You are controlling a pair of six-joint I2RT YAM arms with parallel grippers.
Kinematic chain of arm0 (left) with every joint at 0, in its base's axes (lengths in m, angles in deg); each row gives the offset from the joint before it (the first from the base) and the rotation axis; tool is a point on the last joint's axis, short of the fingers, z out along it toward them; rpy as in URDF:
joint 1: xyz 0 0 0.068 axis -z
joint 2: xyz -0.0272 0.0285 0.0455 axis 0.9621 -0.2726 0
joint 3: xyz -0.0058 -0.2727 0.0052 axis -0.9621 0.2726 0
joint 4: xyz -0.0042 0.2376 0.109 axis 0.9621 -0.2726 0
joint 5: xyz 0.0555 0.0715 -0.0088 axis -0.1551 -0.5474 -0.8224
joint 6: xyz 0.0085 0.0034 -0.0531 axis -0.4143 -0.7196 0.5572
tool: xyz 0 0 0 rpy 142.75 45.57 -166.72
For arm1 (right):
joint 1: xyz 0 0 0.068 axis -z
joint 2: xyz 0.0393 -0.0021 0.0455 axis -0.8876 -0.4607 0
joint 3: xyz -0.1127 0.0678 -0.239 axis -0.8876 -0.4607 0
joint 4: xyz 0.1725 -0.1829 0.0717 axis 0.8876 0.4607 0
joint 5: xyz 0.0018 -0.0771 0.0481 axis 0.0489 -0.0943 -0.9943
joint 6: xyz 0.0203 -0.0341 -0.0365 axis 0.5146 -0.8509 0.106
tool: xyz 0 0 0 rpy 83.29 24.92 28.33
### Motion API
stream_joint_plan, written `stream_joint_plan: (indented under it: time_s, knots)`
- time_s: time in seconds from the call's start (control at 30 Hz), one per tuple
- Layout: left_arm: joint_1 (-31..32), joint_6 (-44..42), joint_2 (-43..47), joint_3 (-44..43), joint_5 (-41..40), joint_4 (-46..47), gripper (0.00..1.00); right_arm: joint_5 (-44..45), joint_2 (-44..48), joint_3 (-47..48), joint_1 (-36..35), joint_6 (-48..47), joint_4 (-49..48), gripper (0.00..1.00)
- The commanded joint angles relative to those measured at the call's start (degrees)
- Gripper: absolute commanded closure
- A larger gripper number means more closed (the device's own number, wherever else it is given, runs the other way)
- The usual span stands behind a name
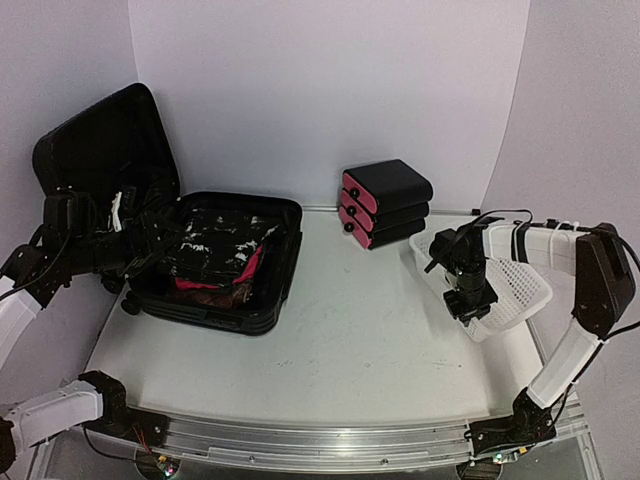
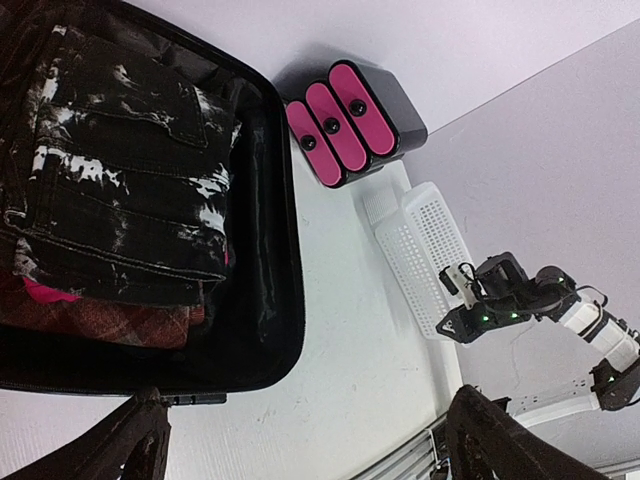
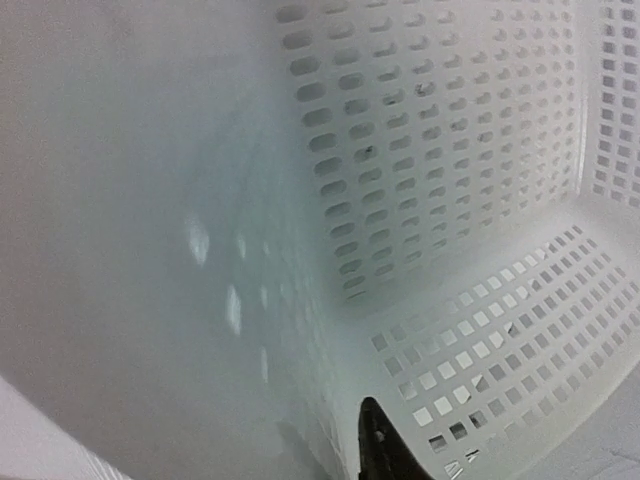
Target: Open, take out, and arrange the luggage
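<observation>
The luggage [image 1: 272, 290], a black hard-shell suitcase, lies open at the table's left with its lid [image 1: 100, 140] standing up against the wall. Folded black-and-white jeans [image 1: 222, 240] [image 2: 120, 180] lie on top inside it, over a red plaid garment [image 2: 100, 325]. My left gripper [image 1: 145, 248] [image 2: 315, 450] hovers at the suitcase's left side, open, with nothing between its fingers [image 2: 500, 440]. My right gripper [image 1: 470, 305] sits on the near-left wall of the white mesh basket [image 1: 525, 285] [image 3: 450, 150]. One fingertip [image 3: 375, 450] presses the wall's inner face; the other is hidden behind the wall.
Three black boxes with pink drawer fronts [image 1: 385, 200] [image 2: 345, 120] are stacked at the back centre, just behind the basket [image 2: 425, 245]. Bare white table [image 1: 360, 340] lies between suitcase and basket. Walls close in on the left, back and right.
</observation>
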Motion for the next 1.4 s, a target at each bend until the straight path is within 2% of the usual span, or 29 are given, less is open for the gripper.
stream_joint_plan:
  time_s: [0.0,0.1,0.3,0.47,0.53,0.7,0.87,0.97,1.37]
  knots:
    - [0.03,0.45,0.43,0.82,0.93,1.27,0.04,-8.12,4.44,-2.64,-0.99,10.27,-4.18,0.89]
    - [0.01,0.79,0.07,0.74,0.94,1.07,0.04,-10.72,6.17,-3.86,-4.85,19.33,-6.57,0.91]
    - [-0.02,0.89,-0.58,0.57,1.19,1.01,0.04,-7.74,4.23,-0.56,-19.27,31.16,-14.56,0.89]
    - [0.02,1.55,-0.39,0.57,1.24,0.85,0.04,-11.09,-2.43,4.63,-24.75,39.59,-20.61,0.87]
    - [-0.02,1.77,-0.35,0.57,1.63,0.63,0.04,-9.81,-4.39,7.01,-26.54,45.59,-20.96,0.83]
    - [-0.03,2.39,0.17,1.33,1.4,0.38,0.04,-8.66,-7.16,11.7,-31.95,54.87,-22.29,0.83]
    - [-0.03,2.54,-0.54,1.52,1.69,0.38,0.04,-7.07,-11.51,18.61,-36.34,56.83,-22.55,0.83]
    - [0.04,2.64,-1.06,1.53,1.69,0.41,0.04,-9.23,-15.38,22.59,-36.54,56.11,-22.59,0.83]
    - [-0.04,5.67,-1.56,3.62,1.75,0.33,0.05,-8.17,-24.2,33.49,-38.18,57.79,-23.52,0.84]
